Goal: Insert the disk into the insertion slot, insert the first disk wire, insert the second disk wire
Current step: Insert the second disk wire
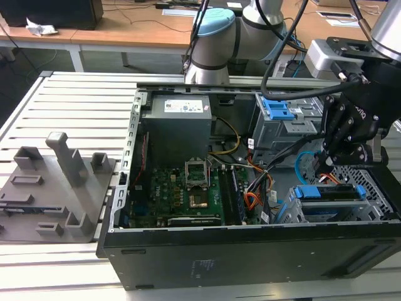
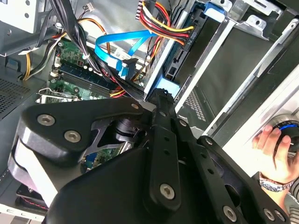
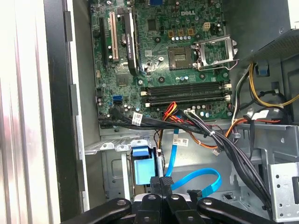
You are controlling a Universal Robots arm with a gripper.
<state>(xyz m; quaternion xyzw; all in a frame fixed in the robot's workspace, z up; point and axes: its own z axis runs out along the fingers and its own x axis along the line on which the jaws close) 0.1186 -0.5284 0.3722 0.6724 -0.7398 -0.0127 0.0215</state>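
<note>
Status: disk (image 1: 330,193) looks seated. Its blue carrier sits inside the insertion slot (image 1: 377,195), lower right of the exterior view, in the open computer case (image 1: 250,251) on the counter (image 1: 62,106).

First wire: in the second wrist view the black plug of the orange, red and black wire bundle (image 2: 161,21) appears pushed onto the disk's rear edge. I'd call that one done.

Step in hand, my read: the second disk wire (image 3: 205,179).

- Gripper (image 1: 323,165) hangs over the gap between the taller cage (image 1: 279,125) and the slot, right of centre in the exterior view, tips pointing into the case.
- Jaws read as closed, tips together in the first wrist view. Can't tell whether they pinch anything.
- In that view one strand of the blue wire runs right up to the tips, and the rest loops just beside them. A black connector end lies near the tips, on the loop side.
- The tips are touching or just beside the carrier's blue tab. Can't say which.

What this step calls for, as I judge it:
- The flat connector squared to the data port next to the power plug.
- A straight push, since there's little room beside the bundle.
- Slack in the loop so it doesn't snag the other cables.

Note: a person's hand (image 2: 273,156) is visible outside the case in the second wrist view, resting on a dark object.
</note>
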